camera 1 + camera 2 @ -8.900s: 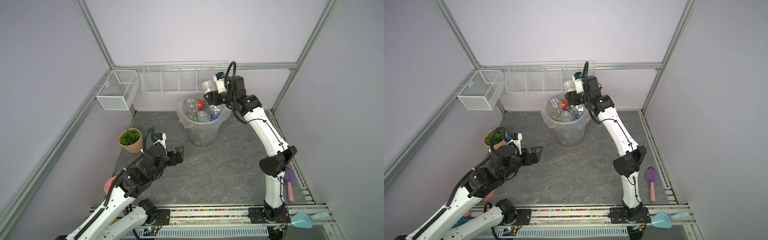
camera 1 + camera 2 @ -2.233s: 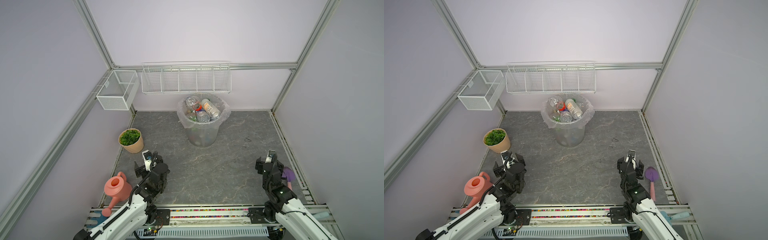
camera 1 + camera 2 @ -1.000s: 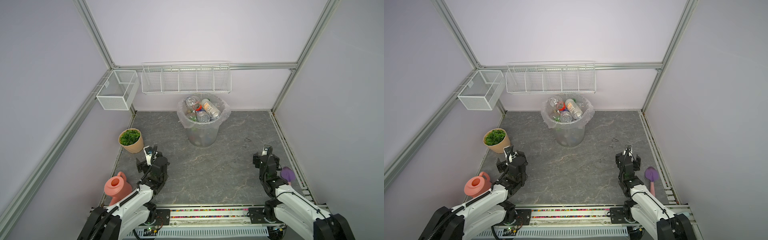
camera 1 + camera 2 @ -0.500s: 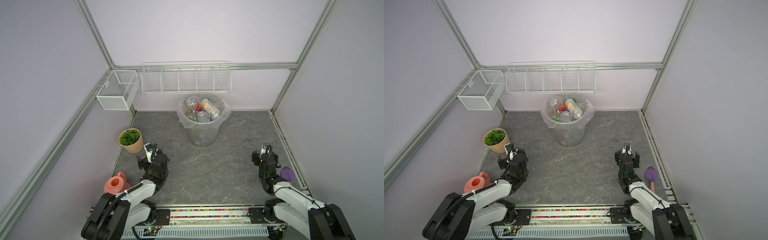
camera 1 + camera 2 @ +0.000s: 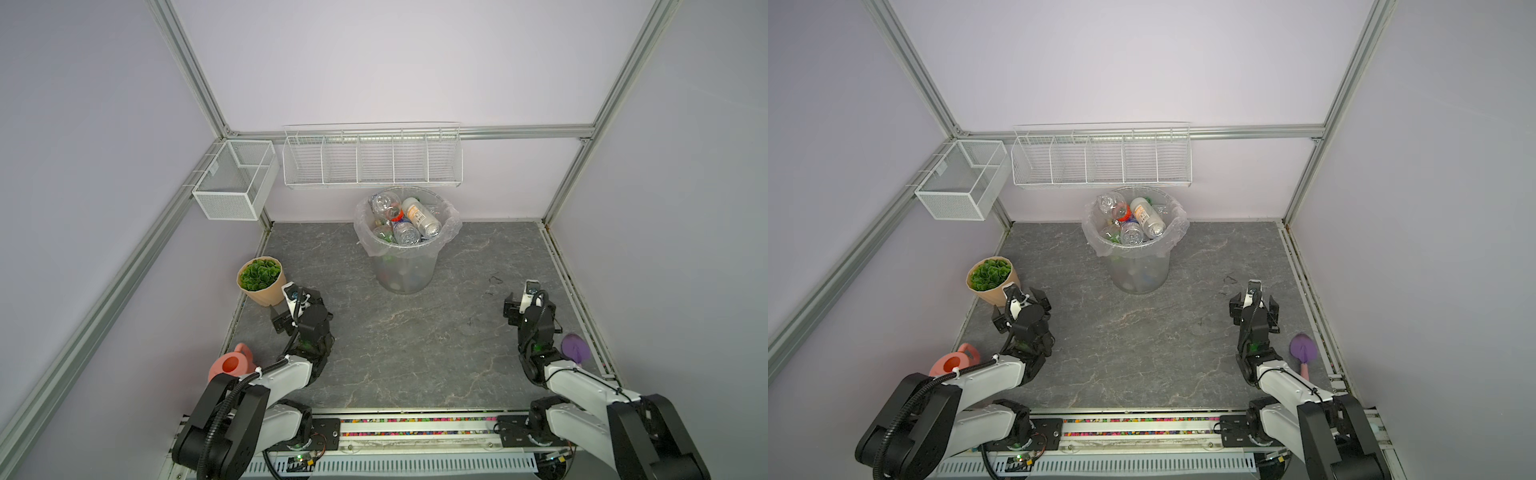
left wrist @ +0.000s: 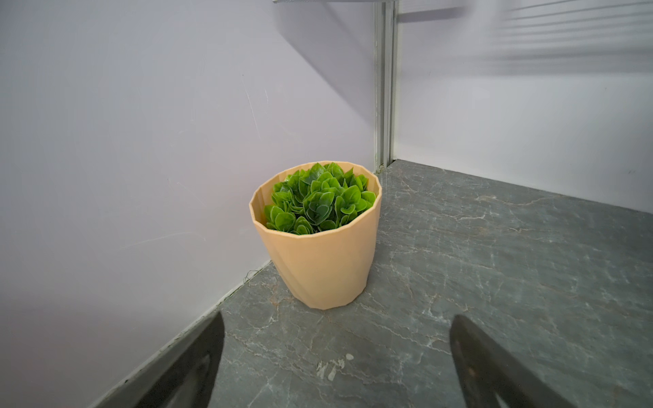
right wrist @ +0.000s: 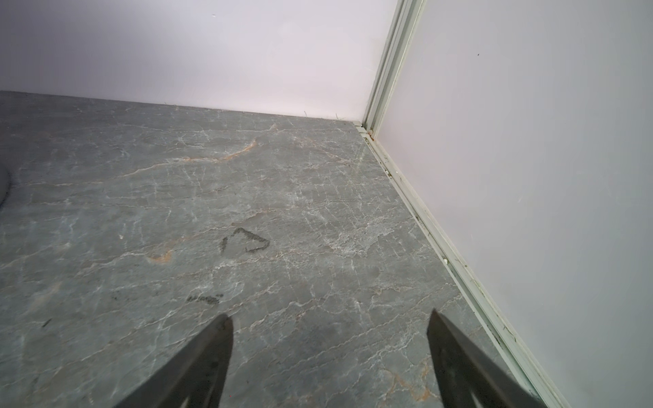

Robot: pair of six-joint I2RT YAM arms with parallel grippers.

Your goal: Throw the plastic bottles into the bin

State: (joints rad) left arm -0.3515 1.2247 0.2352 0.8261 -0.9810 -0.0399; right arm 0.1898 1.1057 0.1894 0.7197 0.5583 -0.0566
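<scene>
A: Top views; how far along is the task looking?

B: The plastic bottles [image 5: 419, 216] are lying heaped in the bin [image 5: 405, 270] by the back wall; none are showing on the counter [image 5: 415, 340]; I am judging the work done, unless one is hiding behind an arm; the left tool [image 5: 297, 307] and right tool [image 5: 1253, 308] are both gaping wide, gripping nothing.

A: Left wrist?

B: It is showing only the plant pot [image 6: 318, 268] ahead of wide-apart jaws; no bottle.

A: Right wrist?

B: Bare counter with a scuff mark [image 7: 245, 242]; the bin is falling outside it; bottles deep in the bin are proving uncountable.
</scene>
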